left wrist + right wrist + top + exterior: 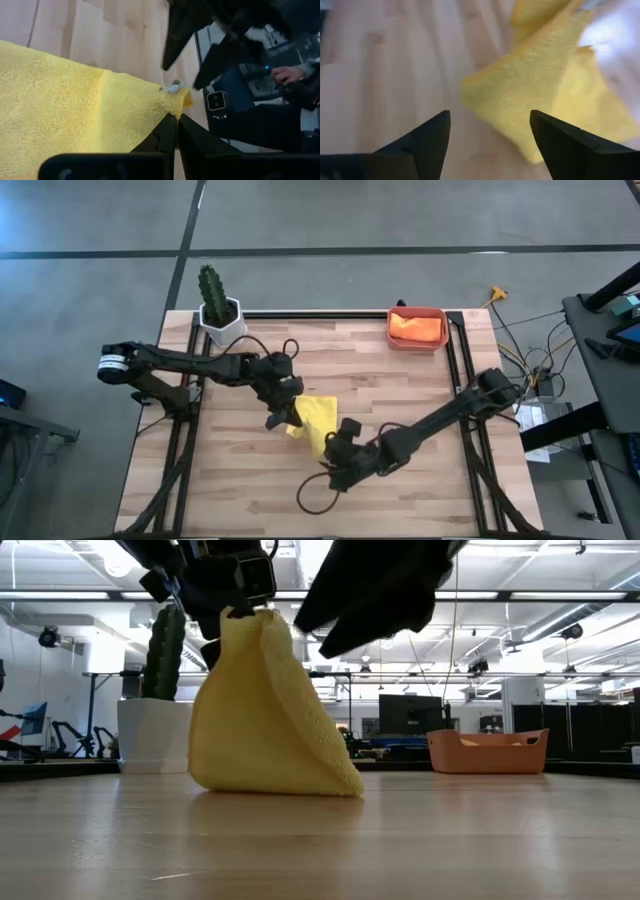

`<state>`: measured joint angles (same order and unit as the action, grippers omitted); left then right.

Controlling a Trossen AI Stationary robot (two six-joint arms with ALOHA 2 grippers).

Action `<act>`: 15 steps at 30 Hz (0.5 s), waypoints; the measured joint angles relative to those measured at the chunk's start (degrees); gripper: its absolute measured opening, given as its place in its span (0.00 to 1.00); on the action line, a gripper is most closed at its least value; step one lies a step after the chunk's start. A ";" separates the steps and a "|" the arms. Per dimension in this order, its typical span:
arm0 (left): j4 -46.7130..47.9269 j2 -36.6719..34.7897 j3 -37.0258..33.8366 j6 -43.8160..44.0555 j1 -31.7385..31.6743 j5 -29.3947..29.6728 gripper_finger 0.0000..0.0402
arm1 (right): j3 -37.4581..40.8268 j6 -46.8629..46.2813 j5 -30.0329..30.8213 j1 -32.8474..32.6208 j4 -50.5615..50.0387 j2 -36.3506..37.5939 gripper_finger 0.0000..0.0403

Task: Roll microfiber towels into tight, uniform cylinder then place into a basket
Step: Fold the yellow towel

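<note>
Left gripper (285,406) near the middle of the table, fingers pinched together on the top corner of the yellow towel (316,423), holding that corner up off the wood; in the left wrist view the two dark fingers (167,135) meet on the towel's edge with no gap, a small pale bit of fluff or tag sits right at the pinched corner. Towel hangs from that grip like a tent in the low view (265,715), peak at the gripper (236,600), wide bottom edge resting on the table, one side folded over so a doubled flap runs down the slope toward the basket side. Fabric is bright yellow, fuzzy looped pile, loose and draped, not rolled. Right gripper (490,137) just beside the towel on the near side of the table, fingers spread wide apart with nothing between them, bare wood and the towel's lower corner ahead of them; from above it sits (345,442) next to the towel's near edge, whether it touches cannot be told. Orange towel (417,326) lies bunched inside the basket (393,340) at the far right corner of the table, well apart from both grippers; basket is salmon red, shallow, rounded corners (488,751). White pot with green cactus (218,308) at the far left corner. Table (240,490) is light wood planks with a black frame
</note>
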<state>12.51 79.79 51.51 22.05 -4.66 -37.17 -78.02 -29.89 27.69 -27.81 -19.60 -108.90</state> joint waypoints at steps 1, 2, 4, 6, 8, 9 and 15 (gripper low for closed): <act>0.00 0.00 0.00 0.15 -0.14 -0.02 0.00 | -0.14 0.13 1.73 -0.11 0.32 -0.82 0.67; -0.04 0.00 0.00 0.20 -0.24 -0.04 0.00 | -0.63 0.15 2.79 -0.12 1.03 -1.85 0.67; 0.02 0.00 -0.02 0.41 -0.24 -0.05 0.00 | -1.84 0.41 2.69 -0.12 2.63 -3.88 0.67; -0.06 -0.02 -0.09 1.17 -0.24 -0.08 0.00 | -3.95 1.20 2.31 -0.09 2.58 -6.61 0.67; 0.15 -0.02 -0.17 1.63 -0.24 -0.20 0.00 | -6.15 1.69 2.45 -0.20 1.85 -9.04 0.67; 0.00 -0.02 -0.17 1.63 -0.24 -0.22 0.00 | -7.51 1.75 2.94 -0.20 1.30 -10.11 0.67; 0.15 -0.09 -0.13 1.82 -0.24 -0.69 0.00 | -16.12 -2.40 11.07 -0.31 -7.95 -14.60 0.64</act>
<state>12.67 79.70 51.37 23.88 -4.91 -37.86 -94.14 -32.28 38.76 -28.12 -27.56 -123.50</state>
